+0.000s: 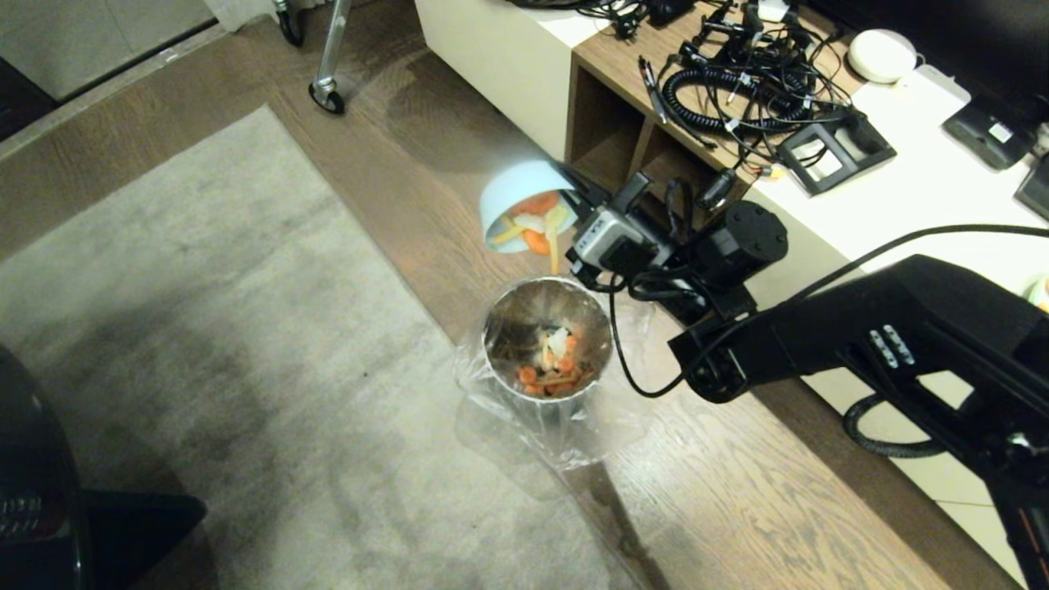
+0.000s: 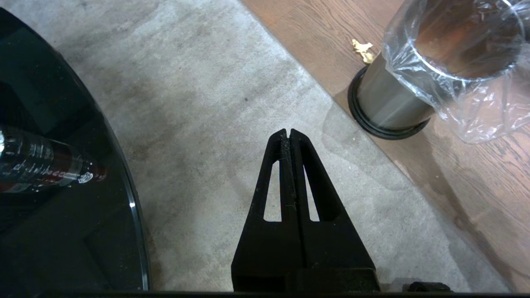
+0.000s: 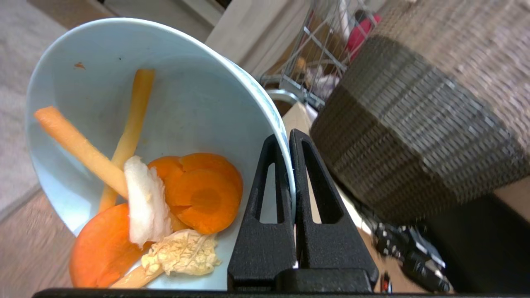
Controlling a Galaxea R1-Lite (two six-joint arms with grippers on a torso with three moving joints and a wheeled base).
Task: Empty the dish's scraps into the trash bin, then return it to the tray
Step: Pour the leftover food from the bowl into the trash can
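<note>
- Right gripper (image 3: 288, 138) clamped on rim of the dish (image 1: 518, 201), tipped on its side, just above and beyond the trash bin (image 1: 547, 348).
- Scraps (image 1: 534, 225) at the dish's lower lip; more lie in the bin.
- Left gripper (image 2: 288, 134) fingers together, over the rug (image 2: 232, 95), left of bin.

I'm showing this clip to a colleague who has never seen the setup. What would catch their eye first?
Most striking is the pale-blue dish, tipped steeply over the shiny trash bin on the wooden floor, with the right gripper clamped on its rim. Orange and pale scraps cling inside the dish, and more already lie at the bin's bottom. The left gripper hangs shut over the grey rug, idle.
</note>
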